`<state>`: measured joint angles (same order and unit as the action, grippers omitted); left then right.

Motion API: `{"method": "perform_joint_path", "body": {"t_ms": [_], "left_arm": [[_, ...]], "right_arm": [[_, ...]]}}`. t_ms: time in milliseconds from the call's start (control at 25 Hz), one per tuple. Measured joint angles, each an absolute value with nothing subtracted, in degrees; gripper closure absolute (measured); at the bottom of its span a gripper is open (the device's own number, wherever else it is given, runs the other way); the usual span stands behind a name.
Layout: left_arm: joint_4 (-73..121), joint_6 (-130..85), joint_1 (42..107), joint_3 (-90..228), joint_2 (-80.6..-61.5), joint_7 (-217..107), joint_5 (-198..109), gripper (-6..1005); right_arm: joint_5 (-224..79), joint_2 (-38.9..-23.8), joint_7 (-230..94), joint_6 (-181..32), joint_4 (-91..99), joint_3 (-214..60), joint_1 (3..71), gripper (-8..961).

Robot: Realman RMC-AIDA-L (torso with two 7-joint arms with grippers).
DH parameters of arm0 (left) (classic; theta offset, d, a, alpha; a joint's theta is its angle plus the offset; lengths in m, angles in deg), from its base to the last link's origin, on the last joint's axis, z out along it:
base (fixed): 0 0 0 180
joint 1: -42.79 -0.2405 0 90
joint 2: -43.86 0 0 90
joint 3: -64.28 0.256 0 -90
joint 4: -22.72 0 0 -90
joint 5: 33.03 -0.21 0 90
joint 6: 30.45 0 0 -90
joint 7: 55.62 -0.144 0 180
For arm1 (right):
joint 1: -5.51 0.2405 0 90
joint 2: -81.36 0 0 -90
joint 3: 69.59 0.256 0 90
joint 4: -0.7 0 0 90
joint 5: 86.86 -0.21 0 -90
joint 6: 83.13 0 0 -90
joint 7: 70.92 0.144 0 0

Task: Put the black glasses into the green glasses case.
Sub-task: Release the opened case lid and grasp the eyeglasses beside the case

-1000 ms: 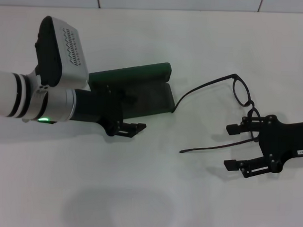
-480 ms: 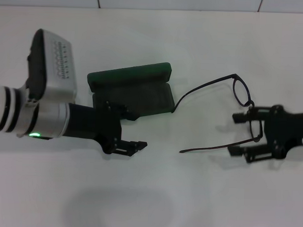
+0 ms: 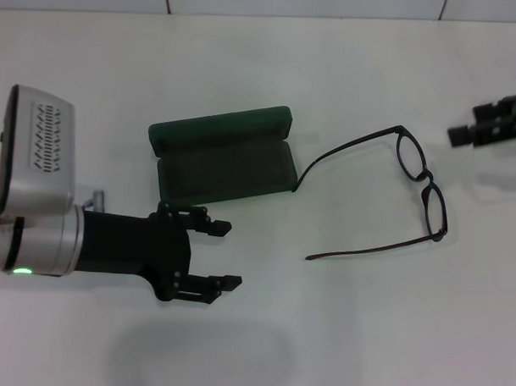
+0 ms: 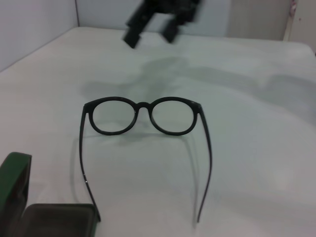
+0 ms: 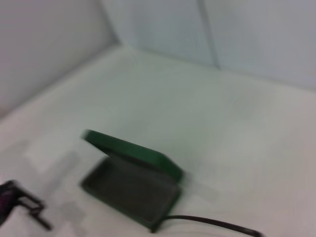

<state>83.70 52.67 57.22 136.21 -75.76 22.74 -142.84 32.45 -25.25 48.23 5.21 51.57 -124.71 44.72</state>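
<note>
my right end effector [image 3: 489, 129] has pulled back off the thin black-framed glasses [image 3: 424, 178] to the far right edge, its fingers apart. the glasses lie unfolded on the white bench [image 3: 338, 331] beside the open dark green clamshell case [image 3: 221, 154]. my left end effector [image 3: 213, 255], fingers spread, has drawn back nearer me.

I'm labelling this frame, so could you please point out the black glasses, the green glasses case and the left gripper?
black glasses [image 3: 426, 175]: head view, on the bridge between the lenses.
green glasses case [image 3: 222, 127]: head view, on the raised lid.
left gripper [image 3: 224, 255]: head view, midway between its fingertips.
</note>
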Motion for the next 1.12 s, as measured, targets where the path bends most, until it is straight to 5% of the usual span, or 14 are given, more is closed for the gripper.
{"method": "perform_joint_path", "body": {"t_ms": [160,320,600,1120], "left_arm": [[83.4,53.2,57.2,135.6,-75.61,22.1,-143.0,270],[83.3,53.4,57.3,135.6,-75.43,21.9,-143.3,269],[83.1,53.7,56.6,134.5,-75.23,19.7,-145.3,268],[82.5,54.2,56.2,132.8,-75.49,16.8,-145.7,266]], "right_arm": [[42.2,-23.95,61.3,5.4,51.0,-124.9,51.4,102],[53.1,-24.45,72.7,5.5,47.2,-125.2,58.4,103],[70.1,-27.92,82.8,2.4,35.3,-125.4,70.1,108],[72.8,-32.35,85.0,0.7,35.0,-126.2,71.5,111]]}}
